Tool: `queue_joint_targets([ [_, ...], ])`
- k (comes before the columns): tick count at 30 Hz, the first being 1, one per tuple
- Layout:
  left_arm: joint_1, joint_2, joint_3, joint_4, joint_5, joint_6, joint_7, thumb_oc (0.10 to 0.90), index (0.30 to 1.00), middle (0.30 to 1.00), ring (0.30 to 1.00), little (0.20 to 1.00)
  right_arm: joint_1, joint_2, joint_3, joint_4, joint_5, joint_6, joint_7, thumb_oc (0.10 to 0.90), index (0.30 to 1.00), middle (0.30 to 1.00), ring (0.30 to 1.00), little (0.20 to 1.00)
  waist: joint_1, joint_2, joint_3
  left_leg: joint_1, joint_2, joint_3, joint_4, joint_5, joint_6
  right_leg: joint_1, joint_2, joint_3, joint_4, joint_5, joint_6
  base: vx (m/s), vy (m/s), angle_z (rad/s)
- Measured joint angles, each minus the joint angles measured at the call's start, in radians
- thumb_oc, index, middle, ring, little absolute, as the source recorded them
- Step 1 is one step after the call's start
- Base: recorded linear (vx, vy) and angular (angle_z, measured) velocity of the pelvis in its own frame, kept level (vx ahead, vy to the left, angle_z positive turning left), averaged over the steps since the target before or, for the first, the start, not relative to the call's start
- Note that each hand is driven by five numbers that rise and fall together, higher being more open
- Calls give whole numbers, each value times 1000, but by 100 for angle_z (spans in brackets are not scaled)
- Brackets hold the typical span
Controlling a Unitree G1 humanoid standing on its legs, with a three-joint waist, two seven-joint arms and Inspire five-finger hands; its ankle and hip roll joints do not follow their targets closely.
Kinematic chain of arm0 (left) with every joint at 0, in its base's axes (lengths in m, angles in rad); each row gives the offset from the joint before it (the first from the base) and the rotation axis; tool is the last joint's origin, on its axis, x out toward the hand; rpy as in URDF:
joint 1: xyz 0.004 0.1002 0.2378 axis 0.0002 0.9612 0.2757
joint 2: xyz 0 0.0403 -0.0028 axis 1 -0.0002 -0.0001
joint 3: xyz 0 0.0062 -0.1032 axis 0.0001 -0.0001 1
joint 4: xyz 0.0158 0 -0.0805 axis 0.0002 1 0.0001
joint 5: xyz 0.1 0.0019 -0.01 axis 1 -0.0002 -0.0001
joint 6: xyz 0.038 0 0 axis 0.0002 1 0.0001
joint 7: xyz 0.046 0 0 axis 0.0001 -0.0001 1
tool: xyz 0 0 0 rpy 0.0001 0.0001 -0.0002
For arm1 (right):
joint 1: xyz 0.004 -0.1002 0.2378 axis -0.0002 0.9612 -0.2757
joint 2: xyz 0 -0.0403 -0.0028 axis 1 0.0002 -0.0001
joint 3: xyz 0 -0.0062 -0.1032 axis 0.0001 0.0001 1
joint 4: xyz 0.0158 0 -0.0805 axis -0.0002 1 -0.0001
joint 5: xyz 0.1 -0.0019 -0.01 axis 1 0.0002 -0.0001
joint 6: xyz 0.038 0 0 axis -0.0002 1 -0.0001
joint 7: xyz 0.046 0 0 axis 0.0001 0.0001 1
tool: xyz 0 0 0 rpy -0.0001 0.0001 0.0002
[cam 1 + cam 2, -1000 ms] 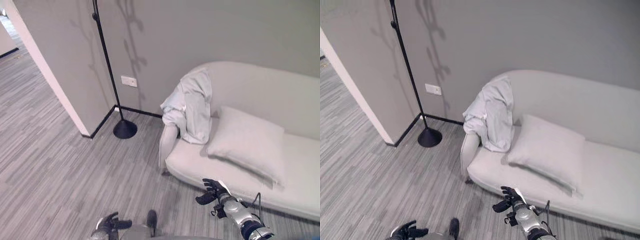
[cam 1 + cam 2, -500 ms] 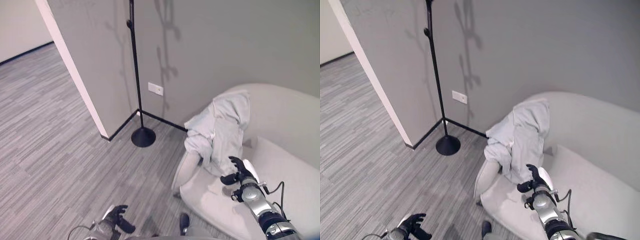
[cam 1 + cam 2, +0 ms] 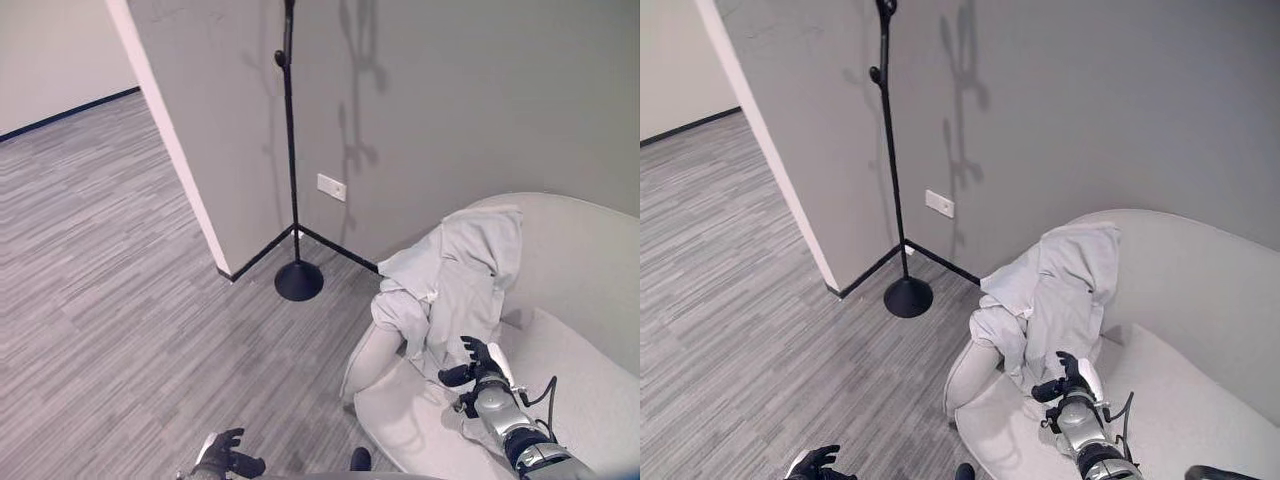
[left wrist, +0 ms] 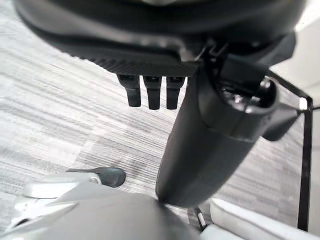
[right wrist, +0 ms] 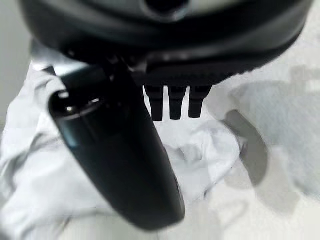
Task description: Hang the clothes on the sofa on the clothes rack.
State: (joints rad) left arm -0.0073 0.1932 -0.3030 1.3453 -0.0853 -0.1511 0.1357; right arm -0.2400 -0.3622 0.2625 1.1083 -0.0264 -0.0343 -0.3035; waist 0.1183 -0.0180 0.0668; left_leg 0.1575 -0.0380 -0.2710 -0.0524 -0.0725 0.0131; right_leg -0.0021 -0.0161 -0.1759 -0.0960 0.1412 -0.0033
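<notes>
A pale grey garment (image 3: 455,275) lay draped over the arm and backrest of a light sofa (image 3: 580,260), its folds hanging down toward the seat. The robot's right hand (image 3: 478,365) hovered just beside the lower hem, fingers relaxed and apart, gripping nothing. The left hand (image 3: 225,459) hung low over the grey plank floor (image 3: 120,260), fingers loosely spread and empty. A black clothes rack (image 3: 292,150) stood at the wall corner, well apart from the sofa. The garment looked light, soft and limp, likely to sag and slip; a gathered bunch near the collar seemed the surest hold.
</notes>
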Motion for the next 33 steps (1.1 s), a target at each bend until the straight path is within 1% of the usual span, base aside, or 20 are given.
queue_joint_targets([
  [3,19,6,-7,-2,0,1,4,800,900,900,900,900,0,11,5,39,2,-1,12,800,900,900,900,900,16,1,-4,-22,4,-18,5,4,-4,-13,0,-19,0,-5,-7,18,-42,23],
  [6,48,13,-44,-1,1,3,5,800,900,900,900,900,-13,7,3,74,2,-11,10,800,900,900,900,900,17,8,-6,-62,5,-50,25,16,-16,-29,-2,-55,-4,-6,-8,-14,-26,39],
  [7,51,12,-67,-3,1,3,8,800,900,900,900,900,-26,4,3,107,2,-22,-5,800,900,900,900,900,15,12,-3,-81,3,-71,39,15,-21,-34,-4,-74,-5,-7,-9,9,-7,35],
  [10,56,13,-85,-5,3,2,19,800,900,900,900,900,-41,2,0,135,2,-22,-49,800,900,900,900,900,19,18,0,-100,5,-89,41,20,-28,-47,-4,-96,-5,-10,-14,11,-8,27],
  [13,51,8,-125,-14,15,1,34,800,900,900,900,900,-61,-1,-1,137,-1,-32,-121,800,900,900,900,900,18,40,15,-120,7,-108,40,28,-36,-61,-4,-113,-5,-10,-14,10,-13,17],
  [15,44,1,-133,-15,18,1,37,800,900,900,900,900,-60,-1,2,134,-6,-35,-146,800,900,900,900,900,16,51,19,-131,7,-112,41,28,-37,-68,-4,-118,-5,-11,-14,5,-11,9],
  [16,41,-2,-141,-20,19,1,45,800,900,900,900,900,-59,0,3,129,-9,-37,-168,800,900,900,900,900,14,61,28,-135,7,-116,41,29,-38,-71,-4,-124,-5,-11,-15,13,-11,16],
  [17,35,1,-165,-24,22,0,55,800,900,900,900,900,-57,-1,3,125,-10,-37,-187,800,900,900,900,900,11,69,32,-148,6,-126,41,30,-41,-80,-7,-136,-5,-13,-17,10,-6,17],
  [20,27,-4,-174,-36,49,-1,73,800,900,900,900,900,-52,1,2,114,-10,-37,-228,800,900,900,900,900,11,88,56,-160,9,-138,40,38,-47,-88,-7,-150,-5,-15,-20,-14,-12,16],
  [22,23,-5,-174,-41,56,-3,75,800,900,900,900,900,-53,4,2,113,-9,-38,-231,800,900,900,900,900,11,93,61,-174,8,-142,41,41,-51,-100,-7,-153,-5,-15,-20,-95,-7,12],
  [23,11,-5,-202,-44,56,-6,81,800,900,900,900,900,-67,14,5,128,1,-47,-234,800,900,900,900,900,14,100,76,-203,4,-145,50,49,-57,-120,-11,-163,-5,-13,-18,-103,13,18],
  [24,-1,2,-225,-48,56,-14,83,800,900,900,900,900,-93,18,16,162,5,-60,-230,800,900,900,900,900,6,104,85,-228,1,-150,58,51,-61,-141,-13,-167,-4,-11,-15,-98,18,21],
  [25,-12,1,-239,-50,56,-16,83,800,900,900,900,900,-110,19,23,190,15,-60,-221,800,900,900,900,900,11,111,94,-244,0,-153,57,55,-64,-155,-14,-169,0,-7,-13,-158,52,17],
  [26,-18,5,-267,-63,56,-20,85,800,900,900,900,900,-143,20,33,224,46,-58,-216,800,900,900,900,900,17,125,107,-276,-5,-156,63,63,-70,-182,-17,-175,0,-2,-9,-122,55,15],
  [28,-35,12,-317,-93,58,-26,91,800,900,900,900,900,-216,7,49,272,74,-58,-205,800,900,900,900,900,14,149,136,-326,-10,-161,68,74,-76,-225,-24,-180,0,9,0,-55,40,13],
  [29,-46,10,-326,-95,58,-27,88,800,900,900,900,900,-233,-2,53,280,85,-58,-205,800,900,900,900,900,19,159,144,-336,-11,-162,65,80,-77,-238,-26,-181,0,17,-3,-18,9,18],
  [30,-38,15,-346,-117,58,-26,84,800,900,900,900,900,-260,-10,60,302,92,-54,-209,800,900,900,900,900,27,174,152,-345,-13,-163,56,92,-81,-243,-32,-197,0,17,-6,-31,-7,22],
  [31,-36,25,-370,-144,64,-35,82,800,900,900,900,900,-270,-27,69,311,92,-47,-212,800,900,900,900,900,25,178,156,-352,-12,-162,55,94,-83,-247,-32,-203,0,13,-11,-13,-13,22],
  [32,-35,30,-371,-150,71,-42,80,800,900,900,900,900,-273,-36,74,311,91,-45,-214,800,900,900,900,900,29,180,157,-359,-12,-162,55,94,-83,-253,-33,-206,-1,12,-13,-9,-14,13],
  [33,-36,43,-388,-172,90,-48,79,800,900,900,900,900,-289,-56,102,321,79,-43,-217,800,900,900,900,900,36,178,159,-382,-13,-162,54,94,-84,-272,-35,-216,-1,12,-13,0,-12,7],
])
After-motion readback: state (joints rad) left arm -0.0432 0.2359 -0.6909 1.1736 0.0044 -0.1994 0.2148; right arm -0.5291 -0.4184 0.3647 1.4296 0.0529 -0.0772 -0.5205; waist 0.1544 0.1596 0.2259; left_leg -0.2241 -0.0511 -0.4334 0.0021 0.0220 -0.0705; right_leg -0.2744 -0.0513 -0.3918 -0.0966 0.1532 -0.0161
